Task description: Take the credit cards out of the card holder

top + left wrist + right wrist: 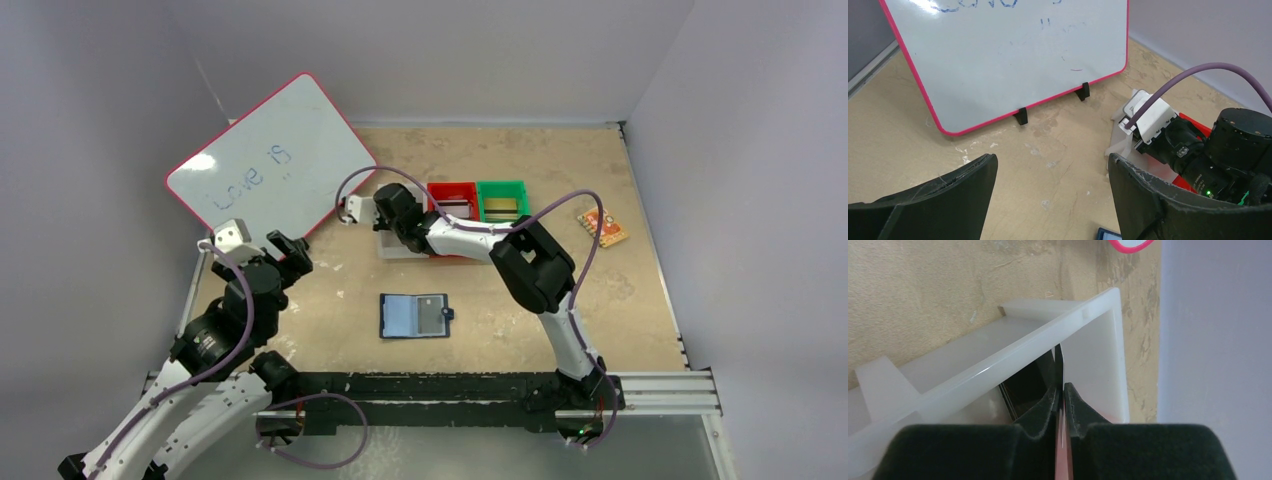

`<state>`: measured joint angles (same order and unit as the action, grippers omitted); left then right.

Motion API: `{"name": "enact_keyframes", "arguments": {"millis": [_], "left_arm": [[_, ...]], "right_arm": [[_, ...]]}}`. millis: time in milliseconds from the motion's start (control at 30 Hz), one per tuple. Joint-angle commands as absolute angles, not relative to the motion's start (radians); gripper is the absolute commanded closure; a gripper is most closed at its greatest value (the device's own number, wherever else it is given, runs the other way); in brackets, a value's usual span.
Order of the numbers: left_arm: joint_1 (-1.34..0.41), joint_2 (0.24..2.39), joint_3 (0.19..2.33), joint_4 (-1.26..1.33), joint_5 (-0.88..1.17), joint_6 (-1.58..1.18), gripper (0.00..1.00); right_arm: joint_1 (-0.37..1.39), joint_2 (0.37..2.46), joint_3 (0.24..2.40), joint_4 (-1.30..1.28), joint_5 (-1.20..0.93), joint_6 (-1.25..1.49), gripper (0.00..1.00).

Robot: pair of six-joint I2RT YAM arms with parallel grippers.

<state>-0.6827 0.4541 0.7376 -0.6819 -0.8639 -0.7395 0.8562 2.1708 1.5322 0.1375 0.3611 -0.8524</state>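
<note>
The navy card holder [415, 316] lies unfolded on the table in front of the arm bases, pale inside facing up; only one corner [1108, 234] of it shows in the left wrist view. My right gripper [385, 222] reaches over a white bin [398, 246] at the back. In the right wrist view its fingers [1075, 405] are pressed on a thin credit card [1059, 365] held edge-on inside the white bin [998, 347]. A dark flat piece [1023, 390] leans in the bin behind the card. My left gripper [1053, 165] hangs open over bare table at the left, holding nothing.
A pink-framed whiteboard [270, 165] stands at the back left. A red bin [452, 200] and a green bin [502, 200] sit beside the white one. An orange patterned piece [603, 227] lies at the right. Grey walls enclose the table.
</note>
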Motion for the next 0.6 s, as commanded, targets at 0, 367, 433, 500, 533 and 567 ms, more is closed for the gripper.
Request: {"name": "enact_keyframes", "arguments": {"millis": [0,367,433,500,533,567], "left_arm": [[-0.679,0.445,0.745,-0.676,-0.877,-0.727,0.19],[-0.679,0.345,0.754,-0.716,-0.966,-0.758,0.2],[-0.68,0.318,0.749,-0.716,-0.979,-0.761,0.2],[-0.68,0.298,0.744,-0.716,-0.988,-0.764,0.2],[-0.68,0.291,0.742,-0.716,-0.99,-0.764,0.2],[-0.679,0.285,0.741,-0.715,-0.991,-0.764,0.2]], "right_arm": [[0.85,2.179,1.55,0.216,0.395,-0.892,0.89],[0.845,2.169,1.524,0.242,0.351,-0.892,0.8],[0.845,2.162,1.518,0.234,0.34,-0.886,0.8],[0.845,2.154,1.518,0.215,0.324,-0.872,0.79],[0.845,2.148,1.514,0.211,0.316,-0.864,0.78],[0.845,2.143,1.509,0.204,0.304,-0.858,0.77]]}}
